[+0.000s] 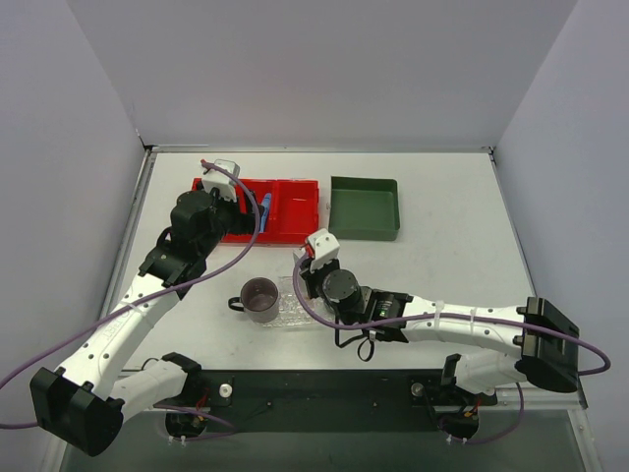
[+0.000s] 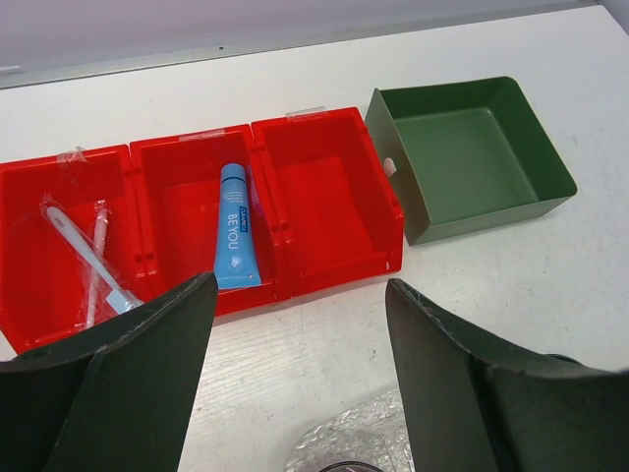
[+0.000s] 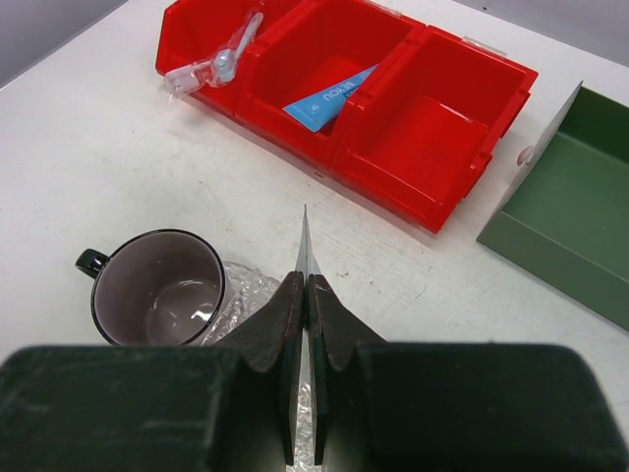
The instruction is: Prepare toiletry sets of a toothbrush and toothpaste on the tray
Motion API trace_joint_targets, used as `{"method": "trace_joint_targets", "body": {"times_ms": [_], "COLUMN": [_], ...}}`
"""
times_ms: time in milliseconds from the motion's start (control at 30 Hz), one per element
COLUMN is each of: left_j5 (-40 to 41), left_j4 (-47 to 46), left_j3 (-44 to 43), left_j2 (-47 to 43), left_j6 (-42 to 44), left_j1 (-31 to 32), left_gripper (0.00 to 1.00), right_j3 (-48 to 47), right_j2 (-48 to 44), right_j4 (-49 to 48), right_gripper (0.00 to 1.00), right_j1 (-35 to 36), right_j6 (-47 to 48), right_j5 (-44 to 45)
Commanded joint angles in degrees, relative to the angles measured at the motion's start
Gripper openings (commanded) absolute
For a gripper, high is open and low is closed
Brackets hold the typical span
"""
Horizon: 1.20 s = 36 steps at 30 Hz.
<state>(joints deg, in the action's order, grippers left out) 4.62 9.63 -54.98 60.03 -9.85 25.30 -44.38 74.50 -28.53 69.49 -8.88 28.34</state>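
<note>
Left wrist view: the toothpaste [image 2: 236, 231], a small light-blue tube, lies flat in the middle compartment of the red bin [image 2: 324, 123], cap toward the far side. It looks light, soft and glossy, so I'd pinch it gently across mid-body. The left jaws hang wide apart just near of it. The right jaws, by the tray [image 1: 292, 313], are pressed together on a thin pale strip [image 3: 305, 241] that I cannot identify.

Left pincer [image 2: 300, 295]: jaws wide apart, empty, arm stretched forward. Right pincer [image 3: 305, 280]: clamped on a thin pale strip, arm reaching inward.
</note>
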Motion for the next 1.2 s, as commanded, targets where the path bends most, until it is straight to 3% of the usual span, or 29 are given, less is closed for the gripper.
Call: {"method": "trace_joint_targets", "body": {"times_ms": [0,1033,1167], "left_j5": [-0.4,-0.49,-0.58], "left_j4": [-2.16,-2.16,-2.25], "left_j3": [-0.74,-0.65,-0.65], "left_j2": [0.09,-0.26,-0.35], "left_j6": [0.18,0.27,0.27], "left_j1": [-0.16,-0.16,-0.16], "left_gripper": [0.8,0.8,0.8], "right_j3": [0.26,2.81,2.72], "right_j2": [0.03,3.46,3.11], "right_j4": [-6.0,-9.52,-9.0], "right_gripper": [0.0,0.0,0.08], "right_j1": [0.64,1.0,1.34], "right_j6": [-0.08,0.36,0.36], "right_j5": [2.16,3.74,4.27]}}
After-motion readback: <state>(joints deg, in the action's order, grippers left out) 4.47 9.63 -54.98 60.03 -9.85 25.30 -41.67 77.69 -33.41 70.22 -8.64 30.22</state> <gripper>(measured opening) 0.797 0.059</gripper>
